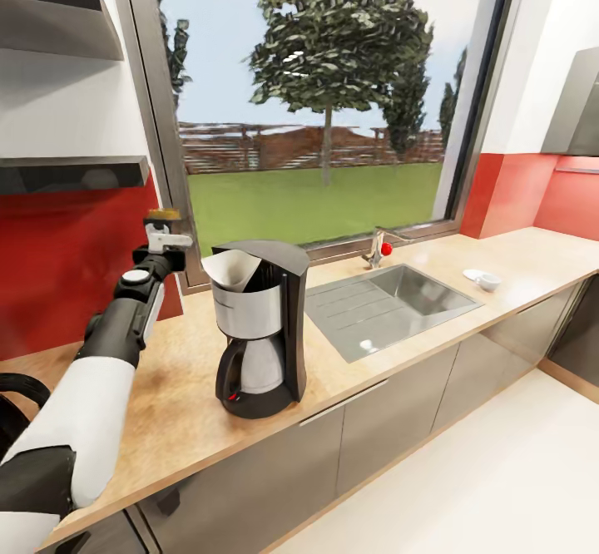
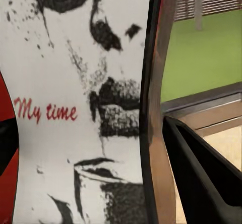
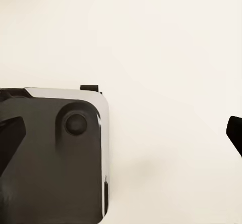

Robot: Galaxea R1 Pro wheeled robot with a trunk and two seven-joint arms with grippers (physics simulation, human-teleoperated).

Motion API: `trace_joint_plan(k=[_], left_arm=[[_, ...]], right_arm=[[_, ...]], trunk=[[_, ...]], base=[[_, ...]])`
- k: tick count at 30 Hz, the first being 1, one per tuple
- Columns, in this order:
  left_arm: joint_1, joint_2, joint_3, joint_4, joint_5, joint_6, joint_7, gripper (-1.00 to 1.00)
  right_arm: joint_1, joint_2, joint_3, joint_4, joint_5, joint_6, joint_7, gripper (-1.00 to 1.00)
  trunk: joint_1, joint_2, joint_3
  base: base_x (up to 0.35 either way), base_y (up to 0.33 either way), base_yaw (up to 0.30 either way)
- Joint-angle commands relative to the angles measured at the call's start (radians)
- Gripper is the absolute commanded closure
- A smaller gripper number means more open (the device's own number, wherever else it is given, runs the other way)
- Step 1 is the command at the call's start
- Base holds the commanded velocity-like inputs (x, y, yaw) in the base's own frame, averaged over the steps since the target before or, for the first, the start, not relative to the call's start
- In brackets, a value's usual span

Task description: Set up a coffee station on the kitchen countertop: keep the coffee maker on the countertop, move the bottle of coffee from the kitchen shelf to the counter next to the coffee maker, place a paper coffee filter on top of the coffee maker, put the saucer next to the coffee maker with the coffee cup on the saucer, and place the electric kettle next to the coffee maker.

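Left of coffee maker (image 1: 259,329): left fingers (image 1: 163,232) clamped on bottle (image 1: 164,220), held over counter (image 1: 179,388) for set-down beside maker. Right fingers' state: cannot tell.

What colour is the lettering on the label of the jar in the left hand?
Red, reading "My time", on the bottle of coffee's pale, black-speckled label; clearest in the left wrist view.

Window: I face a wide pane (image 1: 324,96) with trees and lawn.
Wall: red splashback (image 1: 58,279) beside it.
Sink: steel basin (image 1: 391,304) set right.
Floor: pale (image 1: 491,487).
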Motion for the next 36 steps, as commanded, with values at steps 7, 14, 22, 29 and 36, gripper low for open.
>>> trace_joint_plan(k=[7, 14, 22, 29, 36], left_arm=[[0.083, 0.036, 0.113, -0.002, 0.0, -0.036, -0.004, 1.0], [0.243, 0.023, 0.168, 0.02, 0.0, -0.213, -0.008, 1.0], [0.247, 0.005, 0.157, 0.084, 0.001, -0.218, -0.025, 1.0], [0.272, 0.009, 0.156, 0.176, -0.001, -0.341, -0.087, 1.0], [0.296, 0.006, 0.157, 0.258, 0.0, -0.458, -0.092, 1.0]], right_arm=[[-0.001, 0.001, -0.002, 0.001, 0.0, -0.004, -0.001, -1.0], [-0.001, 0.001, -0.005, 0.001, -0.001, -0.005, -0.001, -1.0], [-0.001, 0.001, -0.005, 0.001, -0.002, -0.005, -0.001, -1.0], [-0.001, 0.001, -0.005, 0.001, -0.002, -0.005, -0.001, -1.0], [-0.001, 0.001, -0.005, 0.001, -0.002, -0.005, -0.001, -1.0]], trunk=[[0.001, -0.002, -0.002], [0.001, -0.002, -0.002], [0.001, -0.002, -0.002], [0.001, -0.002, -0.002], [0.001, -0.002, -0.002]], base=[[0.0, 0.0, 0.0], [0.0, 0.0, 0.0], [0.0, 0.0, 0.0], [0.0, 0.0, 0.0], [0.0, 0.0, 0.0]])
